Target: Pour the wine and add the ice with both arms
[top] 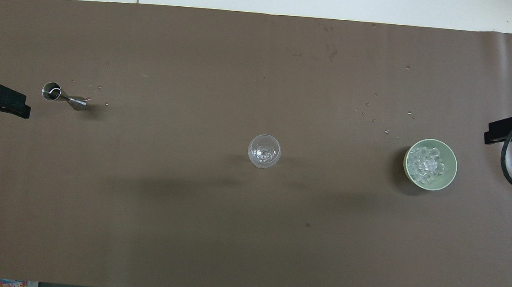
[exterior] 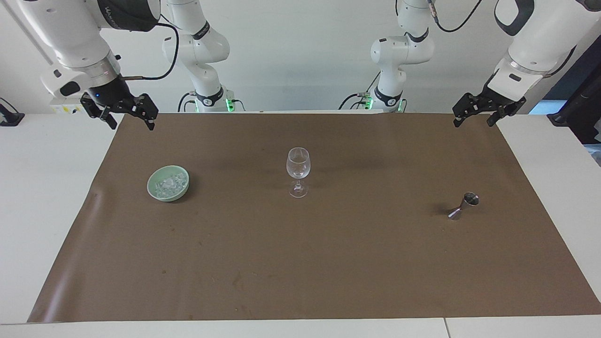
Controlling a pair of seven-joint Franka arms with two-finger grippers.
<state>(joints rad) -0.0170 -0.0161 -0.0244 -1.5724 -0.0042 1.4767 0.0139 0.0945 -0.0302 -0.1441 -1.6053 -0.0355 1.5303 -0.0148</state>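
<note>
A clear stemmed wine glass [exterior: 298, 171] [top: 264, 151] stands upright mid-mat and looks empty. Toward the right arm's end, a pale green bowl [exterior: 151, 187] [top: 451, 175] holds a heap of ice [exterior: 170, 184] [top: 426, 164]. A small metal jigger [exterior: 465, 205] [top: 63, 96] stands toward the left arm's end; no wine shows, and the jigger's contents cannot be told. My right gripper [exterior: 131, 123] [top: 504, 134] hangs open and empty over the mat's edge at its own end. My left gripper [exterior: 473, 123] [top: 2, 101] hangs open and empty over the edge at its end. Both arms wait.
A brown mat [exterior: 300, 272] [top: 187, 228] covers most of the white table [exterior: 47, 211]. A black cable [top: 507, 165] loops down beside the right gripper. A few small specks lie on the mat farther from the robots than the bowl.
</note>
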